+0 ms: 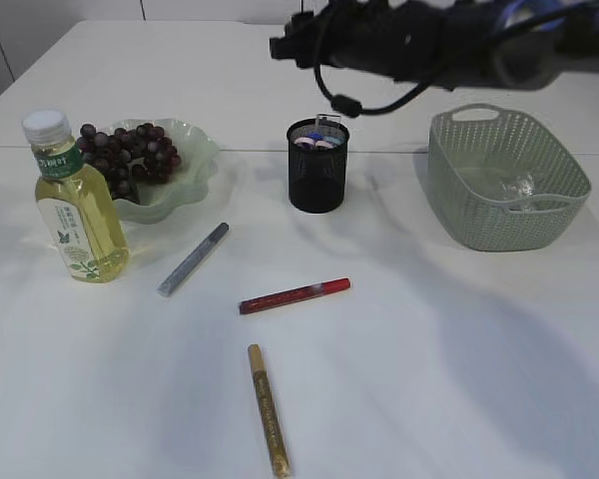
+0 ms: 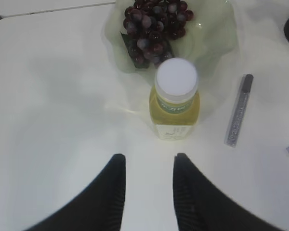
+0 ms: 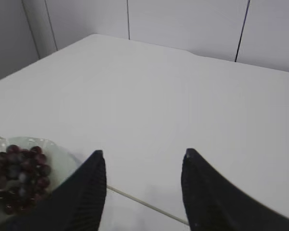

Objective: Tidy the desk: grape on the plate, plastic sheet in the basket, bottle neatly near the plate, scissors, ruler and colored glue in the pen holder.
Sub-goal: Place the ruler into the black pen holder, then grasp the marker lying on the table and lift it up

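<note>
grape bunch (image 1: 128, 155): one, on plate (image 1: 195, 165), worktop's back-left | bottle (image 1: 75, 205): one | glue pens: three loose | left gripper (image 2: 148, 166) jaws parted, empty | right gripper (image 3: 142, 166) jaws apart, empty

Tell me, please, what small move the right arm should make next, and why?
Probably bring the right gripper down and forward to the red glue pen. Its jaws stand open and empty, up above the pen holder, which already holds items. Three glue pens lie loose on the table; the red one lies nearest the holder. Grapes, bottle and the sheet in the basket look settled.
</note>
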